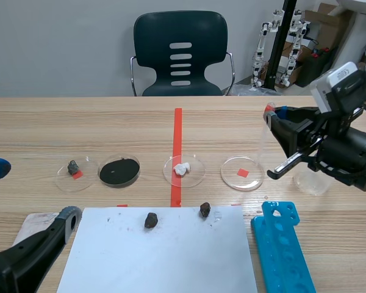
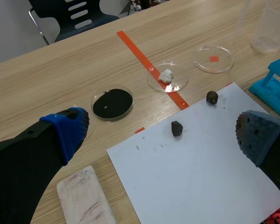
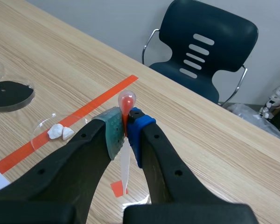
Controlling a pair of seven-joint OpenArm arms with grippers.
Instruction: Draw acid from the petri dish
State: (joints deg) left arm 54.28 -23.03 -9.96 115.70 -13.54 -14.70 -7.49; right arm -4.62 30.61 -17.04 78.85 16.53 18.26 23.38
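Observation:
My right gripper [image 1: 273,117] [image 3: 126,125] is shut on a clear plastic pipette [image 3: 125,158] with a red bulb [image 3: 127,100]. The pipette [image 1: 265,140] hangs tip down, raised over the right edge of a clear petri dish [image 1: 242,173] that sits on a red tape square. In the right wrist view that dish [image 3: 139,201] shows just past the pipette's tip, partly hidden by my fingers. My left gripper [image 1: 30,194] [image 2: 161,135] stands open and raised at the near left, holding nothing.
In a row to the left are dishes with white bits [image 1: 183,170], black powder [image 1: 119,171] and a dark rock [image 1: 77,172]. A white sheet [image 1: 158,256] carries two dark rocks. A blue tube rack [image 1: 282,244], a clear beaker [image 1: 311,180] and a white block [image 2: 86,200] lie nearby.

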